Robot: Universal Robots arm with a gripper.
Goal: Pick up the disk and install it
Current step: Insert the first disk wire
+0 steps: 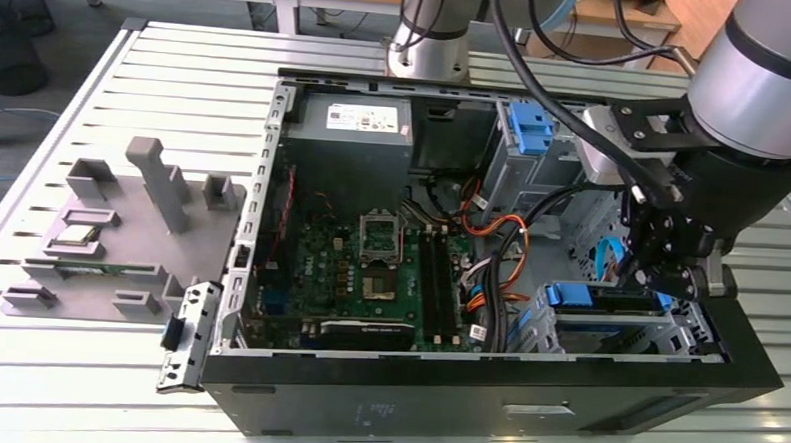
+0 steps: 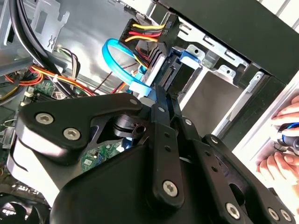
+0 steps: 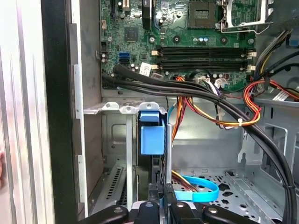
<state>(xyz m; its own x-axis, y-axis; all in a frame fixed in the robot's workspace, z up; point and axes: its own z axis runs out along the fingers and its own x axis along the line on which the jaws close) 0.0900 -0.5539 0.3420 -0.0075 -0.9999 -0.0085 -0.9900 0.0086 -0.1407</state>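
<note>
The gripper (image 3: 160, 205) was shut and empty above the disk (image 3: 153, 135), which stood on edge in the metal bay (image 3: 117, 108) just under it, so pushing straight and slow looked best.

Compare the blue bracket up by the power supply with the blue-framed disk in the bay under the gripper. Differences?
Place: the blue bracket sits in the cage beside the power supply, while the disk sits in the bay lower in the exterior view.
Gripper: the gripper is right at the disk, and the blue bracket stands well apart from it.
Shared: both show blue plastic and sit in metal cages inside the case.
</note>
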